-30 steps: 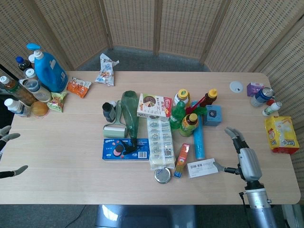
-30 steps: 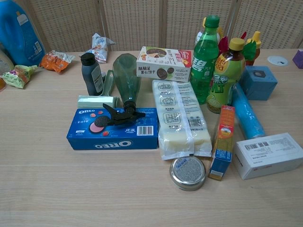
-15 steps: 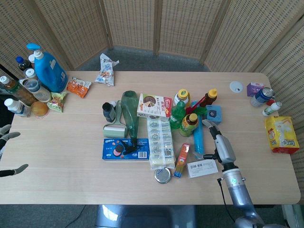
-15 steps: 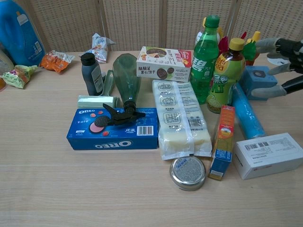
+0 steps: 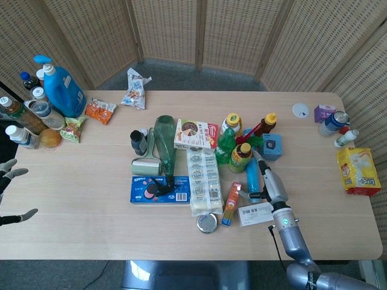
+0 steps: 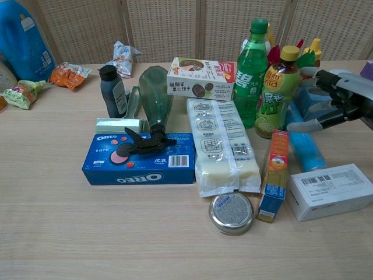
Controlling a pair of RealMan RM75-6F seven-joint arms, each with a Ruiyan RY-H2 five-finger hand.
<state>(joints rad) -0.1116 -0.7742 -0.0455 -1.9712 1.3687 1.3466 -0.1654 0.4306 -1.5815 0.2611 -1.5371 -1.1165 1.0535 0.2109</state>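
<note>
— Right hand (image 6: 335,102): position and state?

— Over the blue plastic cylindrical roll (image 5: 252,176), fingers spread wide, holding nothing. The roll lies flat on the wooden tabletop (image 5: 91,223), directly beneath and just left of the hand, long axis running away from the robot, between the yellow-capped green-tea bottle (image 6: 278,87) and the white cardboard box with barcode (image 6: 330,191). Contact — possibly a fingertip, the view is too poor to confirm.

— Left hand (image 5: 9,190)?

— At the left table edge, fingers apart, empty, well apart from the roll. The right is nearer.

— Counts?

— One roll, one white box, one tea bottle.
</note>
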